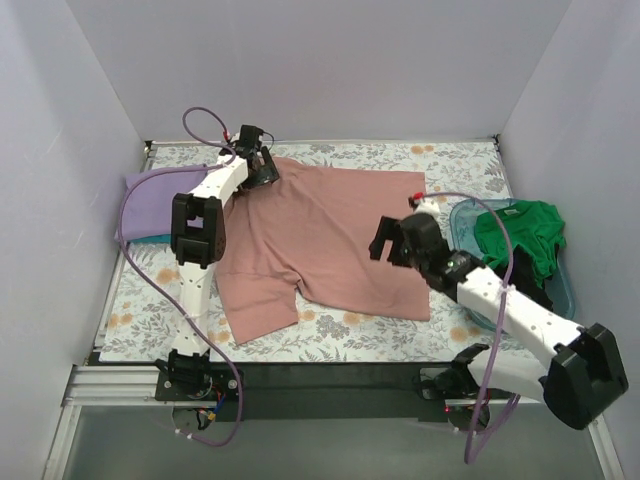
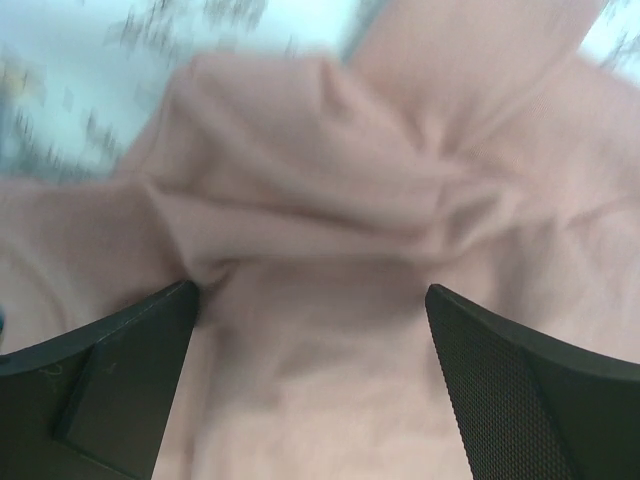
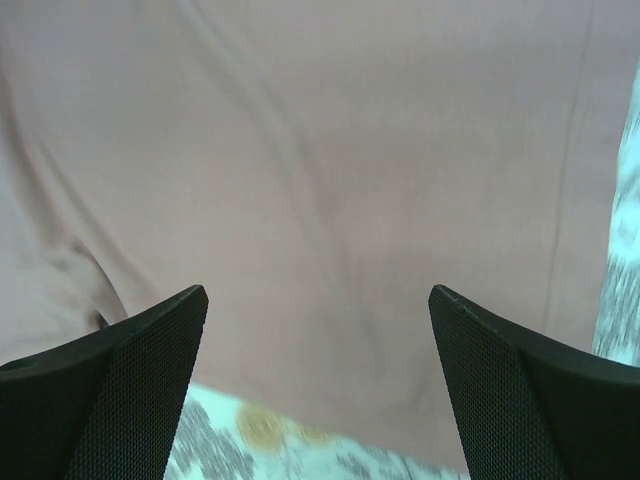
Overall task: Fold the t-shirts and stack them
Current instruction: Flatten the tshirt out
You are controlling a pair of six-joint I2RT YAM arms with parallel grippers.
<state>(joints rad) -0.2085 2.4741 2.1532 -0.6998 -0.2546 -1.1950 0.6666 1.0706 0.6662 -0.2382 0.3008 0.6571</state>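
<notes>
1. The table (image 1: 380, 155), under a flowered cover, fills the top view.
2. The pink t-shirt (image 1: 330, 235) lies spread flat at the table's centre, one sleeve pointing toward 7 o'clock.
3. The teal tub (image 1: 462, 213) stands at the table's 3 o'clock edge, just beside the pink t-shirt.
4. The lavender t-shirt (image 1: 150, 205) lies folded at 9 o'clock, partly under the left arm.
5. The green t-shirt (image 1: 520, 240) sits crumpled in the tub.
6. The left gripper (image 1: 262, 165) is at the pink t-shirt's 11 o'clock corner. Its fingers are spread wide over bunched cloth (image 2: 330, 190).
7. The right gripper (image 1: 395, 240) hangs over the pink t-shirt's 4 o'clock part. Its fingers are spread apart and hold nothing, with flat cloth (image 3: 320, 160) below.
</notes>
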